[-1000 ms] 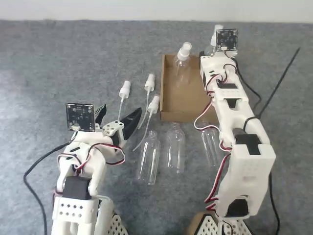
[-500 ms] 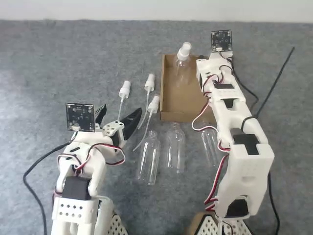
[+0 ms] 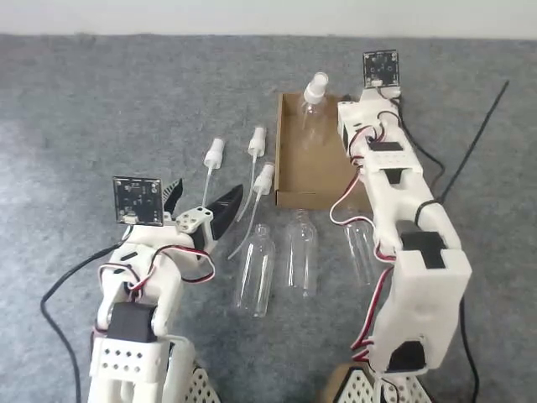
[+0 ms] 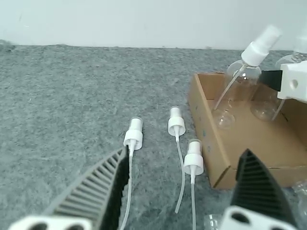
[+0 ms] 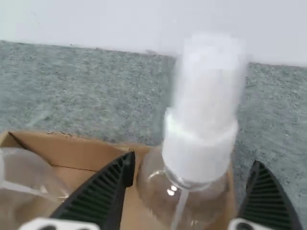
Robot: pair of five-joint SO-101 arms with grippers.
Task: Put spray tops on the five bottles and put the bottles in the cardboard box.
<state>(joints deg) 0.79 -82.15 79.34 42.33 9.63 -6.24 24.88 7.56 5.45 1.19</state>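
The left gripper (image 3: 210, 190) is seen nearest, held fairly high over the table (image 3: 84, 126) with its jaws spread wide and nothing held between them. The thin tube of the left spray top (image 3: 215, 153) is laid just beside one of its fingers. To the right of this gripper three bottles without tops are laid on their sides in a row: the left bottle (image 3: 255, 270), the middle bottle (image 3: 302, 252) and the right bottle (image 3: 361, 245), the last partly covered by the right arm (image 3: 403, 210).

Beyond them the near spray top (image 3: 265, 178) and the far spray top (image 3: 257, 141) are laid between the left spray top and the cardboard box (image 3: 306, 200), close to its left wall. Inside the box, at its far end, a capped bottle (image 3: 312, 117) is tilted with its top toward the far rim.

Farthest away, the right gripper (image 5: 192, 165) is held at the box's far right corner. Its jaws are parted, one on each side of a second capped bottle (image 5: 189, 196) that is stood in that corner. A finger may be brushing the bottle's shoulder, but contact cannot be made out.

Compared with a second ago, the right wrist has been shifted slightly toward the box, while the left arm and the loose parts have been left unmoved.
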